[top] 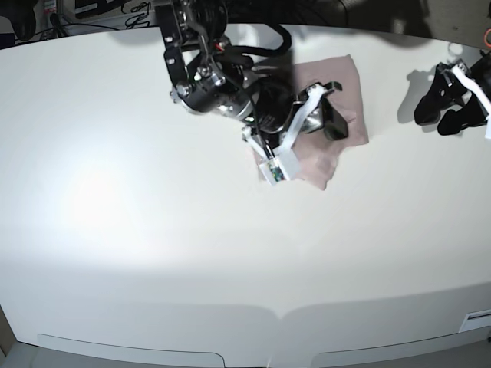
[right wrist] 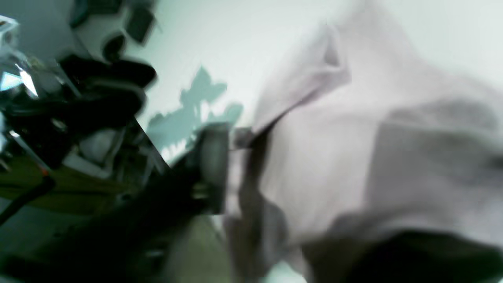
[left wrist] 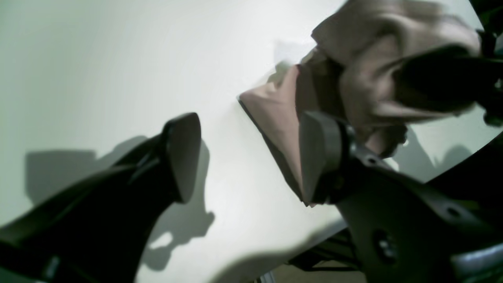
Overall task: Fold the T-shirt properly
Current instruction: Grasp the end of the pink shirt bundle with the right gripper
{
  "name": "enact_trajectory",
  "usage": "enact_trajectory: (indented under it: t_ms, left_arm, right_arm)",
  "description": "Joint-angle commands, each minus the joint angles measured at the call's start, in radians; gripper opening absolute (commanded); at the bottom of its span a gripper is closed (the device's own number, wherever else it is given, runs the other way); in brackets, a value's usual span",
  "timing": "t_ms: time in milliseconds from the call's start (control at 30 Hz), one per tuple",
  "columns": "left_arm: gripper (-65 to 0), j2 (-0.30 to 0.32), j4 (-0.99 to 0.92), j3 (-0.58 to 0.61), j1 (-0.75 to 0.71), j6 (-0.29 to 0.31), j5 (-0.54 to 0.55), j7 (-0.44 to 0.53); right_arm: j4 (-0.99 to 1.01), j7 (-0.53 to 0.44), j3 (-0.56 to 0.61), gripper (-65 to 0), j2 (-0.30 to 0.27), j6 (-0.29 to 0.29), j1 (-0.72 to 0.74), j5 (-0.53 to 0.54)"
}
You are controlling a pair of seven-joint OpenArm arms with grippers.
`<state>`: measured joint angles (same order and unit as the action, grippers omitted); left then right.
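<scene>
The dusty-pink T-shirt (top: 345,77) lies bunched and partly folded on the white table (top: 153,230), at the back right of centre. My right gripper (top: 332,107) hovers right over it, its two dark fingers standing apart. In the blurred right wrist view the T-shirt (right wrist: 334,149) fills the space between the spread fingers of the right gripper (right wrist: 306,212). My left gripper (top: 453,103) is far to the right, away from the cloth. In the left wrist view the left gripper (left wrist: 251,153) is open and empty above bare table, with the T-shirt (left wrist: 373,51) beyond its right finger.
Cables and gear (top: 115,15) sit behind the table's far edge. The open white tabletop lies under the left gripper, and its near rim (top: 245,337) crosses the bottom of the base view.
</scene>
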<state>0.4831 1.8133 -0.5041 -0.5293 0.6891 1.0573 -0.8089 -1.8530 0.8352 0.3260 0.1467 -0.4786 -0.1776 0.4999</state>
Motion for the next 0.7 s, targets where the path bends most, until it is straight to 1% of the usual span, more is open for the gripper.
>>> enact_trajectory:
  t_ms: [0,33,133,200,300,367,400,533,600,667]
  left_arm:
    - [-26.8,0.018,0.018,-0.008,-0.003,0.009,0.033,0.024]
    - [-26.8,0.016,0.018,-0.008,-0.003,0.009,0.033,0.023]
    - [-26.8,0.016,0.018,-0.008,-0.003,0.009,0.036,0.024]
    - [-26.8,0.016,0.018,-0.008,-0.003,0.009,0.036,0.024]
    - [-26.8,0.016,0.018,-0.008,-0.003,0.009,0.036,0.024]
    - [-26.8,0.016,0.018,-0.008,-0.002,0.009,0.036,0.025]
    - [-26.8,0.016,0.018,-0.008,-0.002,0.009,0.036,0.027]
    - [-26.8,0.016,0.018,-0.008,-0.003,0.009,0.036,0.028]
    - [-26.8,0.016,0.018,-0.008,-0.003,0.009,0.036,0.027]
    - [-26.8,0.016,0.018,-0.008,-0.003,0.009,0.036,0.028]
  right_arm:
    - [-0.016,-0.041,0.015,-33.0,0.010,-0.010,0.009,0.027]
    - [-0.016,-0.062,0.026,-30.5,0.010,-0.010,0.011,0.035]
    - [-0.016,-0.094,0.051,-30.0,0.010,-0.025,0.012,0.122]
    - [-0.016,-0.093,0.063,-30.0,0.010,-0.053,0.015,0.182]
    - [-0.016,-0.091,0.068,-30.1,0.010,-0.130,0.018,0.273]
    - [-0.017,-0.080,0.067,-30.1,0.010,-0.157,0.020,0.313]
    - [-0.017,-0.061,0.067,-30.1,0.010,-0.161,0.024,0.323]
    - [-0.018,-0.003,0.058,-30.1,0.010,-0.166,0.059,0.286]
    - [-0.030,0.043,0.045,-30.1,0.010,-0.166,0.082,0.219]
    - [-0.058,0.114,0.032,-30.1,0.010,-0.166,0.107,0.149]
